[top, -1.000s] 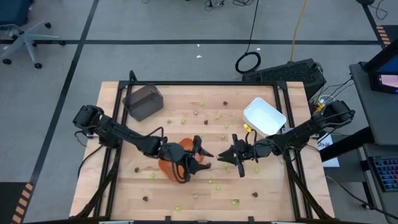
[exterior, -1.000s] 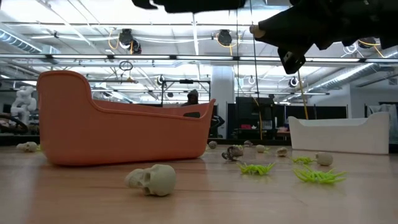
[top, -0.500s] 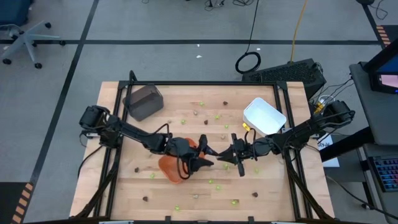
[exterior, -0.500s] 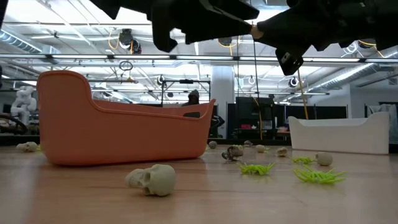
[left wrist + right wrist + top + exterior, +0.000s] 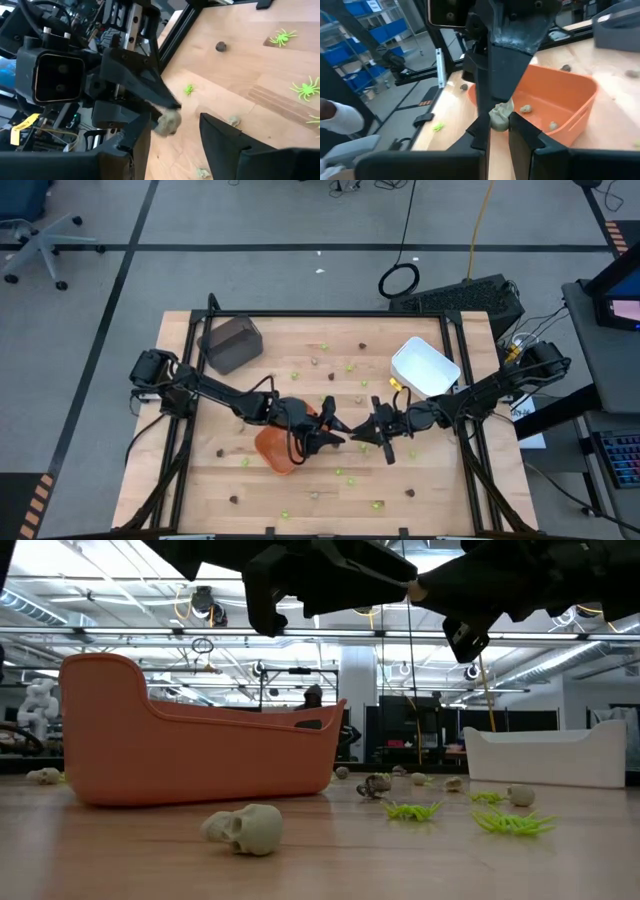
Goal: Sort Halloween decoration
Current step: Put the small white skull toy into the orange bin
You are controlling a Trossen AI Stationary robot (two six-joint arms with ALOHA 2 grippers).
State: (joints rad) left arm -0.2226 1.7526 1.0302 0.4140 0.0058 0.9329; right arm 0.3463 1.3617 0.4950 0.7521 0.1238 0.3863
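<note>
Above the table's middle, just right of the orange tray (image 5: pixel 272 452), my two grippers meet tip to tip. My right gripper (image 5: pixel 499 123) is shut on a tan-grey skull piece (image 5: pixel 499 116). My left gripper (image 5: pixel 175 118) comes from the table's left and is open, with one finger on each side of that piece (image 5: pixel 168 123). I cannot tell whether those fingers touch it. Other tan-grey pieces (image 5: pixel 525 108) lie in the orange tray (image 5: pixel 565 95). Lime-green spiders (image 5: pixel 512 823) and a skull (image 5: pixel 245 828) lie loose on the table. My right gripper pinches the small tan-grey skull piece (image 5: pixel 496 120) between its two fingertips (image 5: pixel 481 129). The fingers lie nearly level and point toward the table's left. The piece is lifted clear, high above the wood, beside the orange tray's right rim.
A white tray (image 5: pixel 425 367) stands at the far right and a dark grey tray (image 5: pixel 230 343) at the far left. More green, brown and tan pieces (image 5: pixel 305 89) are scattered over the wood around both arms. A black frame (image 5: pixel 300 315) runs along the table's edges.
My left gripper has moved toward the table's right and slightly down, up to my right gripper. It has rolled about its own axis and its jaws have narrowed around the held piece. My right gripper has kept still with the piece.
</note>
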